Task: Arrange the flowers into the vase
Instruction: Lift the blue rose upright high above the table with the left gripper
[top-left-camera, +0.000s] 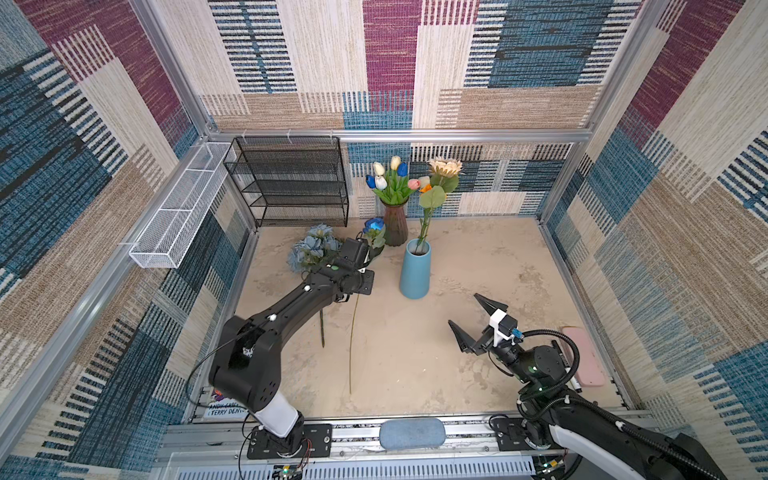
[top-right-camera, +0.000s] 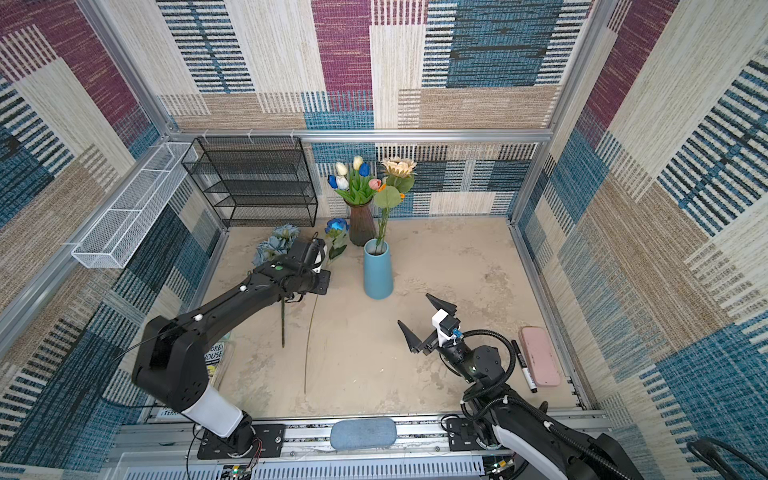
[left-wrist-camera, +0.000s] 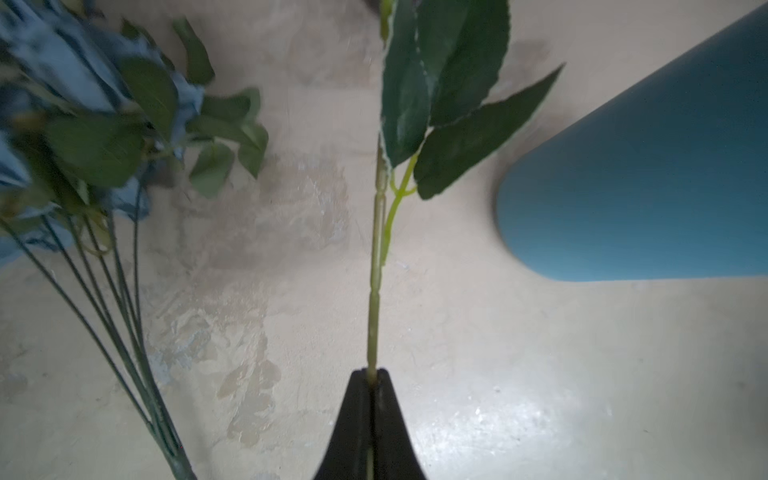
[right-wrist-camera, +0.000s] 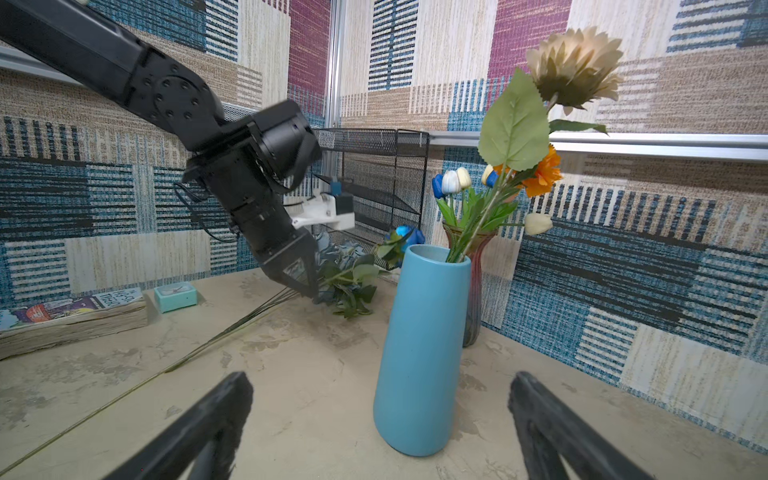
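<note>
Two grippers are listed: the left gripper (left-wrist-camera: 371, 374) is clamped tight on the stem of the bright-blue flower (top-left-camera: 372, 225), low on the table (top-left-camera: 478, 257) beside the dusty-blue rose bunch (top-left-camera: 309, 247); the right gripper (top-left-camera: 462, 308) is held spread wide, empty, near the blue vase (top-left-camera: 415, 270). The beige bloom (top-left-camera: 445, 167) is stood in that vase, the tulips (top-left-camera: 390, 178) in the dark vase (top-left-camera: 395, 226) behind.

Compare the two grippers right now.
The left gripper is shut on the bright-blue flower's stem; the right gripper is open and empty. The left reaches low beside the dusty-blue bunch; the right hovers apart, facing the blue vase. Both are black.
</note>
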